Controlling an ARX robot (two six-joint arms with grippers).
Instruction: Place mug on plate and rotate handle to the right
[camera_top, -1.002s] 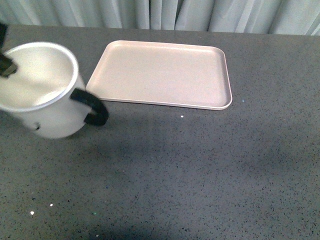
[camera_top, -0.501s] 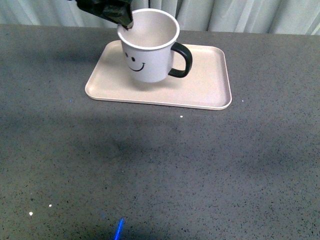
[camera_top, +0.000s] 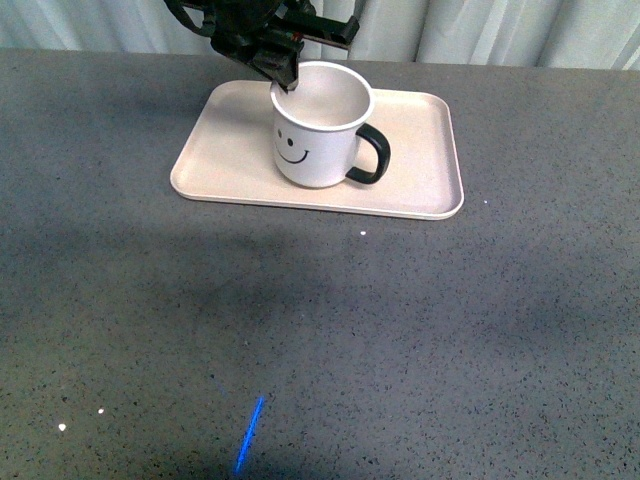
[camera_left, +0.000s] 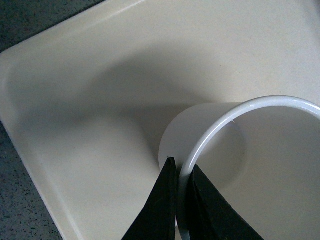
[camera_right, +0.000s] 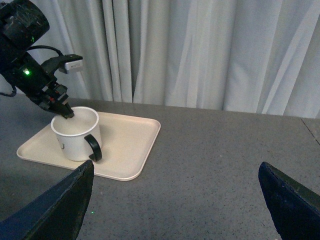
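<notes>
The white mug (camera_top: 318, 135) with a black smiley face stands upright on the pale beige plate (camera_top: 230, 165), near its middle. Its black handle (camera_top: 371, 156) points right and slightly toward me. My left gripper (camera_top: 288, 82) comes from the back left and is shut on the mug's rim at its far left; in the left wrist view the rim (camera_left: 210, 132) sits pinched between the black fingers (camera_left: 162, 200). My right gripper (camera_right: 175, 200) is open and empty, out of the front view, over bare tabletop; its wrist view shows the mug (camera_right: 76, 134) and plate (camera_right: 132, 150).
The dark speckled table (camera_top: 400, 330) spreads around the plate. Grey curtains (camera_top: 450, 30) hang along the table's far edge. A short blue streak (camera_top: 249, 434) lies on the near tabletop.
The mug came from the near left of the table, up over the plate, and now stands lower on it, a little further right. The left gripper still holds its rim.
</notes>
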